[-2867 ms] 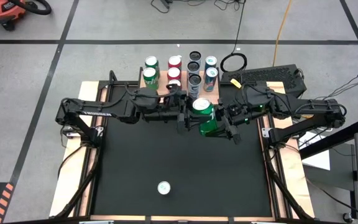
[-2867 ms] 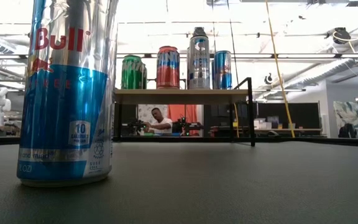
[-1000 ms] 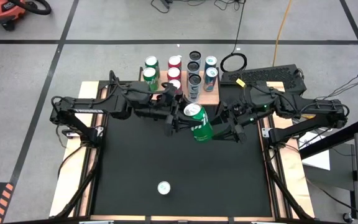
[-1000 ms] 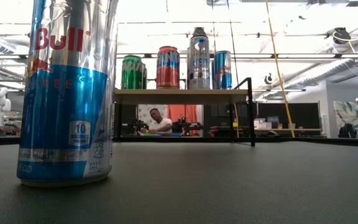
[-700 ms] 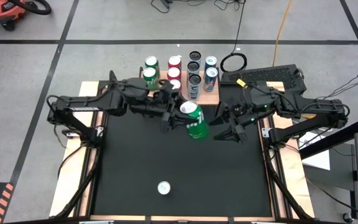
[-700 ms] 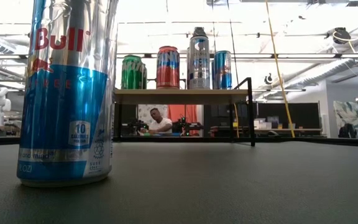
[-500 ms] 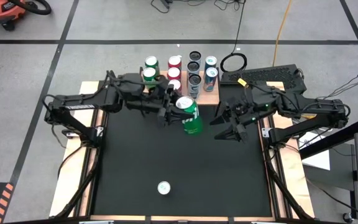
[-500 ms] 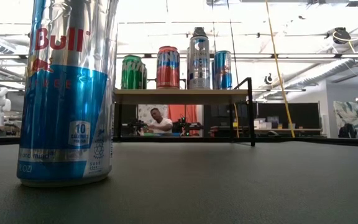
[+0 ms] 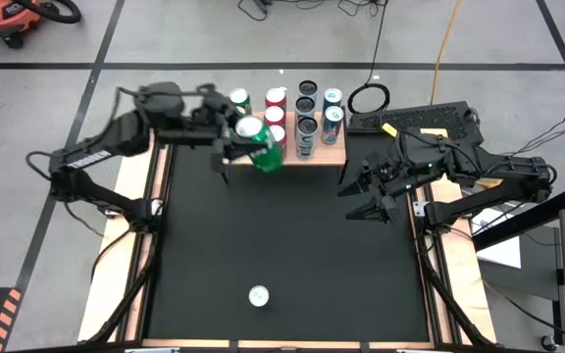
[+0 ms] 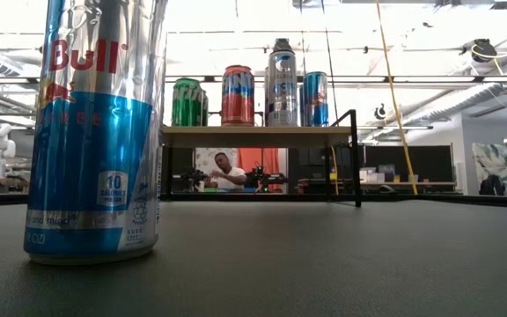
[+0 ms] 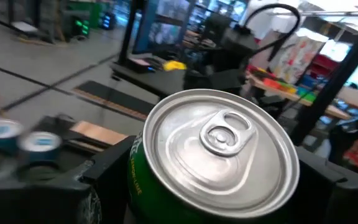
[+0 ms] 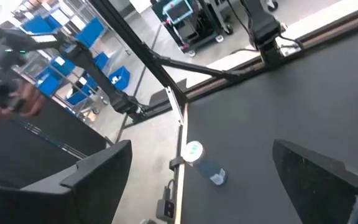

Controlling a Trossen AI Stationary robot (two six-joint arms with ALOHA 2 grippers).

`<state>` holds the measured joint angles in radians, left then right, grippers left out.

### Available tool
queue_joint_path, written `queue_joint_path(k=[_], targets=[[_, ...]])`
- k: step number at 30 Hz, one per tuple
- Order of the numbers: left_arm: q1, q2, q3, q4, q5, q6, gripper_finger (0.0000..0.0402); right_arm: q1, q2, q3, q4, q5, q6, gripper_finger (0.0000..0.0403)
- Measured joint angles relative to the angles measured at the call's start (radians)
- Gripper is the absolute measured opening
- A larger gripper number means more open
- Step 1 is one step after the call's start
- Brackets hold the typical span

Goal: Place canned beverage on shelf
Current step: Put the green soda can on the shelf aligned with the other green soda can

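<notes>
My left gripper (image 9: 246, 147) is shut on a green can (image 9: 259, 145) and holds it in the air at the near left corner of the shelf (image 9: 324, 155). The shelf is a light-wood board at the table's far edge with several cans standing on it; it also shows in the low view (image 10: 258, 136). The left wrist view shows the green can's silver top (image 11: 221, 149). My right gripper (image 9: 362, 197) is open and empty over the table's right part. A blue can (image 9: 258, 295) stands on the table near the front edge, and shows large in the low view (image 10: 95, 132). My left gripper pinches the green can's side wall (image 11: 138, 177) between its two fingers (image 11: 104, 177), just below the top rim. The fingers come roughly level from the table's left. The can is lifted clear and tilted, its top leaning toward my arm.
On the shelf stand green (image 9: 238, 98), red (image 9: 276, 98), dark (image 9: 307, 103) and blue (image 9: 333, 123) cans in rows. Black table surface (image 9: 292, 245) lies bare between the shelf and the blue can. A person shows far behind the table (image 10: 225, 172).
My left gripper has carried the green can from the table's middle up and toward the far left, to the shelf's near left corner; the can stays tilted and clear. My right gripper stands apart from the can and has drawn slightly toward the table's right edge.
</notes>
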<state>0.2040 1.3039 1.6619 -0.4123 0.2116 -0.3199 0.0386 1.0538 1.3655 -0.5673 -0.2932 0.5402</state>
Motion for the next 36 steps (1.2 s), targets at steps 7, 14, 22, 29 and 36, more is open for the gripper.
queue_joint_path(k=[7, 14, 22, 29, 36], targets=[[0.099, -0.082, 0.000, -0.108, 0.068, 0.087, 0.0305, 0.006, -0.025, 0.000, -0.010, 0.000, 0.038, 0.0368], [0.154, -0.095, 0.000, -0.186, 0.156, 0.162, 0.0305, 0.022, -0.037, 0.000, -0.006, -0.006, 0.101, 0.0368], [0.193, -0.063, -0.002, -0.250, 0.184, 0.353, 0.0305, 0.054, -0.037, 0.000, 0.051, 0.008, 0.224, 0.0368], [0.256, -0.047, -0.031, -0.361, 0.297, 0.457, 0.0305, 0.083, -0.037, 0.000, 0.212, 0.095, 0.295, 0.0368], [0.357, -0.048, -0.160, -0.373, 0.453, 0.546, 0.0305, 0.128, -0.037, 0.000, 0.275, 0.220, 0.312, 0.0368]])
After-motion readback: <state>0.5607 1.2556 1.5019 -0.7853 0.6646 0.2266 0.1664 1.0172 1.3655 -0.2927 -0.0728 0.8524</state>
